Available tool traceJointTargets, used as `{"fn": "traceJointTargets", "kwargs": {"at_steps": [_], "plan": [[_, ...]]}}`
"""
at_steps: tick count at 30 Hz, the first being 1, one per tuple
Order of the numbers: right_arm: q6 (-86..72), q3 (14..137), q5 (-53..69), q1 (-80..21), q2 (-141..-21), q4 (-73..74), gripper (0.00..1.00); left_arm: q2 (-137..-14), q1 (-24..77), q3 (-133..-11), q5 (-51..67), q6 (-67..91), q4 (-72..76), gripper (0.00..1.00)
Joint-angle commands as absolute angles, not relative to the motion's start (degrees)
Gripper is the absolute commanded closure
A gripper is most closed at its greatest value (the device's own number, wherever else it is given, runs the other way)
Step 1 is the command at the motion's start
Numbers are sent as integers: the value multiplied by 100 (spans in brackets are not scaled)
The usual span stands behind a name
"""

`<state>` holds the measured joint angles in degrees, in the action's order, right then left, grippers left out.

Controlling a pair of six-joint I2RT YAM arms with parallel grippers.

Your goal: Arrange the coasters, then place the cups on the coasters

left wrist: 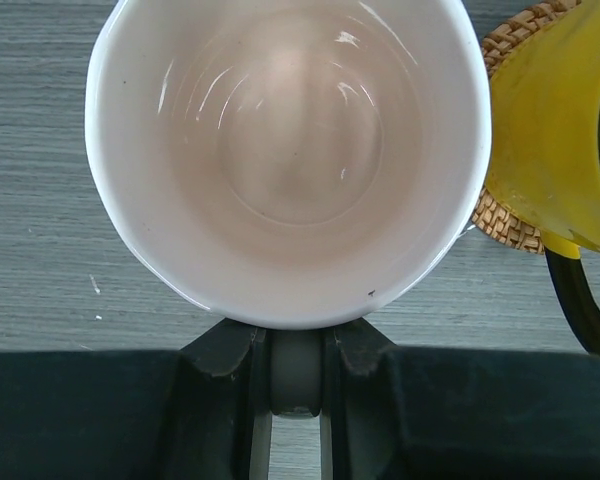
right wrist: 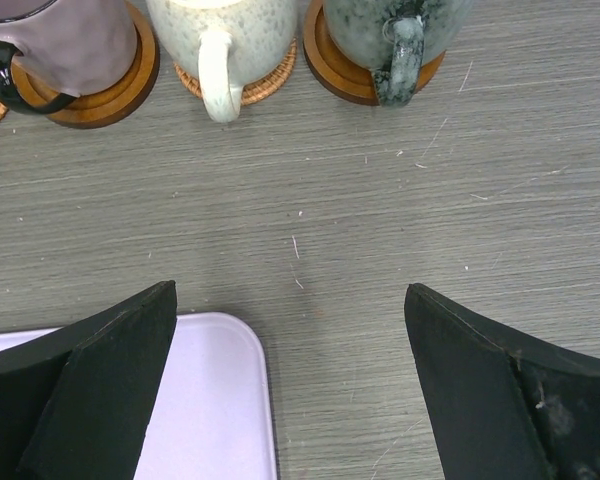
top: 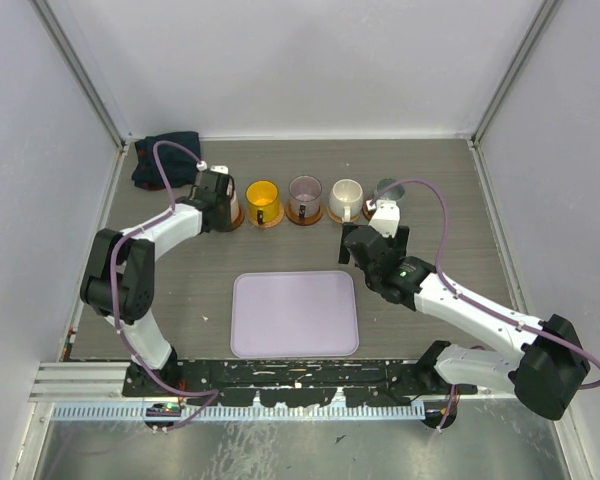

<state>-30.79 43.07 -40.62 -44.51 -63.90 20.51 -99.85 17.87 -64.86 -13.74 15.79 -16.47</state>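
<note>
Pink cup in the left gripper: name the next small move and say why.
Probably ease the pink cup straight down until it sits, then open the left gripper. Its fingers clamp the cup's handle at the row's left end, beside the yellow cup. Neither view shows whether its base rests on anything.

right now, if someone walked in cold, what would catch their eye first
A row of cups on coasters along the table's far side: yellow cup, purple cup, cream cup, grey-green cup. At its left end the left gripper is closed on the handle of the pale pink cup, whose mouth fills the left wrist view. The lavender tray lies mid-table, the right gripper wide open past its far right corner.
</note>
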Motion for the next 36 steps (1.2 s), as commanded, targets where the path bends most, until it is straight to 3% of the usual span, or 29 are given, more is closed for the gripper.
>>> {"fn": "traceJointTargets", "kwargs": {"at_steps": [1, 17, 36], "plan": [[-3179, 4416, -4079, -4435, -6374, 1793, 0, -10045, 1768, -6709, -1453, 1565, -1348, 82], [-3155, 4399, -4078, -4430, -6358, 1793, 0, -10449, 1767, -7119, -1520, 1459, -1563, 81], [-3142, 4474, -3942, -4435, -6398, 1742, 0, -9891, 1771, -6648, -1613, 1507, -1611, 84]]}}
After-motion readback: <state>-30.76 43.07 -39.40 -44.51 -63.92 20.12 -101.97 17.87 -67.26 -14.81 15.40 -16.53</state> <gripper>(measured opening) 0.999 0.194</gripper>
